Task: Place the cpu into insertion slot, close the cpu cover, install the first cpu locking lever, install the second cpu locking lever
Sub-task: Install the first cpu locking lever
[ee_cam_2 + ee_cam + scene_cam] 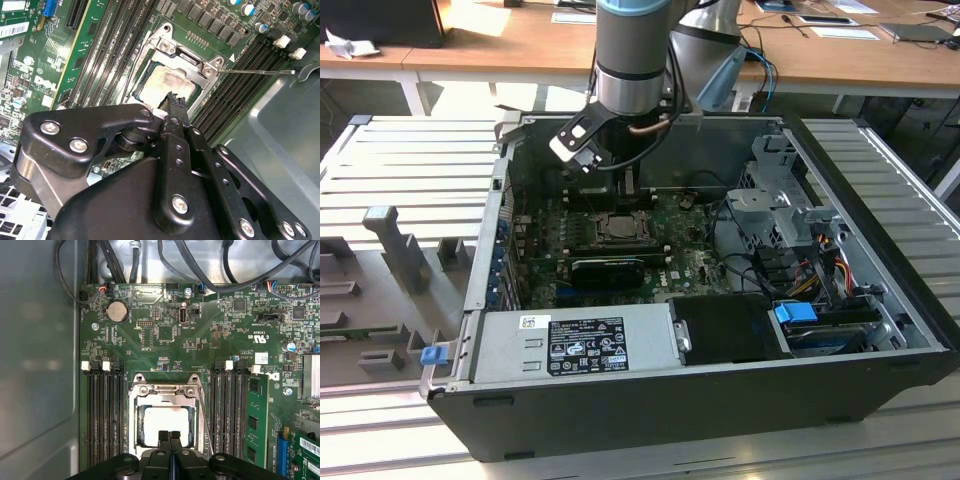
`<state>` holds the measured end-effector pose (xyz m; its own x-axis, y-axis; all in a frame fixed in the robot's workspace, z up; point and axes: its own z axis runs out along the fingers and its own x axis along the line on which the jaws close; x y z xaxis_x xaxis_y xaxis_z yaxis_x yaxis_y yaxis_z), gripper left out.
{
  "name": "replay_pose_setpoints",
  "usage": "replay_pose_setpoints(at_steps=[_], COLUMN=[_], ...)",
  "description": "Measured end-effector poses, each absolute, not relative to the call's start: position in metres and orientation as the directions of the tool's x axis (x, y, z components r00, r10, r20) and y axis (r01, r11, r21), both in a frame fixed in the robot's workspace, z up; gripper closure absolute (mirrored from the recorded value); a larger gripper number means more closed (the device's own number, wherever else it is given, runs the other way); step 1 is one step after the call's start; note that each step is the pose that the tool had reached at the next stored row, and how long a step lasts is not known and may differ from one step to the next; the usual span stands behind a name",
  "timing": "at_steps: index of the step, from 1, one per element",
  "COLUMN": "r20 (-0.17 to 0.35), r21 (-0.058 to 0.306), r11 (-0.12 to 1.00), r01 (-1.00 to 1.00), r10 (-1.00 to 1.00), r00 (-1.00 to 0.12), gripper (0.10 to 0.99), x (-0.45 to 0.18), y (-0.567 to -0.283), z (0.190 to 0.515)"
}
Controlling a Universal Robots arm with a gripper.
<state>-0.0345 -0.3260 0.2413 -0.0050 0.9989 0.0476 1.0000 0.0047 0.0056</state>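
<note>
The pale silver cpu [165,421] [167,82] lies in the insertion slot [618,226] on the green motherboard. The metal cpu cover [134,410] [172,47] lies flat around it, and the chip shows through its window. My gripper [170,436] [175,100] [628,188] hangs just above the near edge of the chip, shut, with nothing between its fingertips. A thin locking lever [206,420] [255,72] runs beside the socket and stands out over the memory slots.
The motherboard [165,332] sits inside an open computer case [720,400]. Black memory slots [102,415] flank the socket, with one green module [256,415] fitted. Cables [210,270] hang along the case wall. A power supply [575,345] and drive cage [780,205] fill the case.
</note>
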Motion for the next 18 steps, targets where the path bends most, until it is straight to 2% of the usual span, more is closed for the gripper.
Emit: replay_pose_setpoints(at_steps=[18], r20=[0.048], r21=[0.006], r11=[0.005], r01=[1.0], r10=[0.999], r00=[-0.005], gripper=[0.98], x=[-0.0345], y=[-0.326], z=[0.2505])
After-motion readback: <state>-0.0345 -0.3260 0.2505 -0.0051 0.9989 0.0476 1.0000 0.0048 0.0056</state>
